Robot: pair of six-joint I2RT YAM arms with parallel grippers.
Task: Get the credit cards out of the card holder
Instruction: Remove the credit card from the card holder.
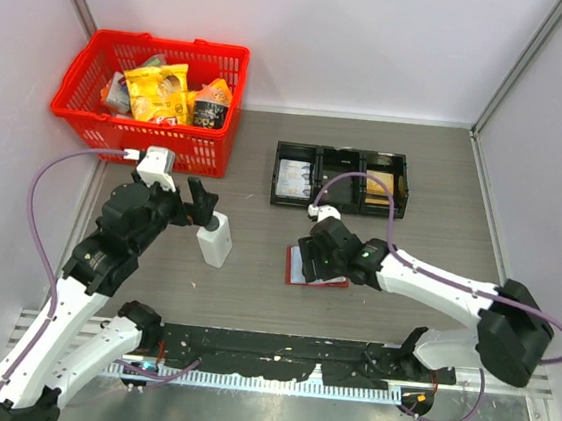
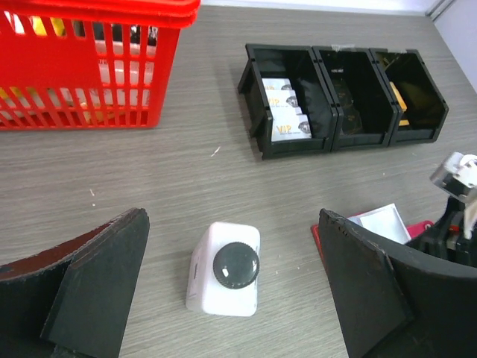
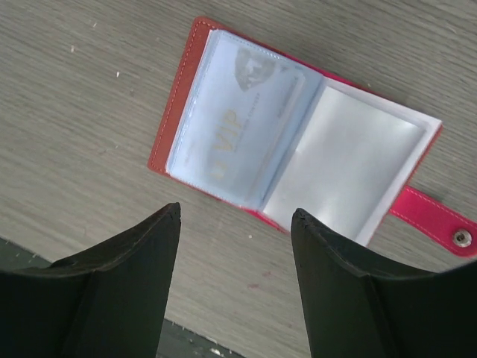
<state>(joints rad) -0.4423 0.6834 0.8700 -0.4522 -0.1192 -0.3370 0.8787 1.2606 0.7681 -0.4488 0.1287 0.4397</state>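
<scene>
The red card holder [image 3: 182,89] lies spread open on the table, its little red tab [image 3: 436,224] at the right. Its left clear sleeve holds a pale credit card [image 3: 238,123] printed "VIP"; the right sleeve [image 3: 346,168] looks plain pale. My right gripper [image 3: 237,212] is open and empty, just above the holder's near edge. In the top view it [image 1: 319,253] covers most of the holder [image 1: 295,272]. Several more pale cards [image 2: 287,112] lie in the left compartment of the black tray. My left gripper [image 2: 231,216] is open and empty, above a white device.
The black three-compartment tray [image 1: 342,154] stands behind the holder, and it shows in the left wrist view [image 2: 322,74]. A white box with a black knob [image 2: 223,268] lies under the left gripper [image 1: 204,210]. A red basket [image 1: 168,43] of snack packs stands at the back left.
</scene>
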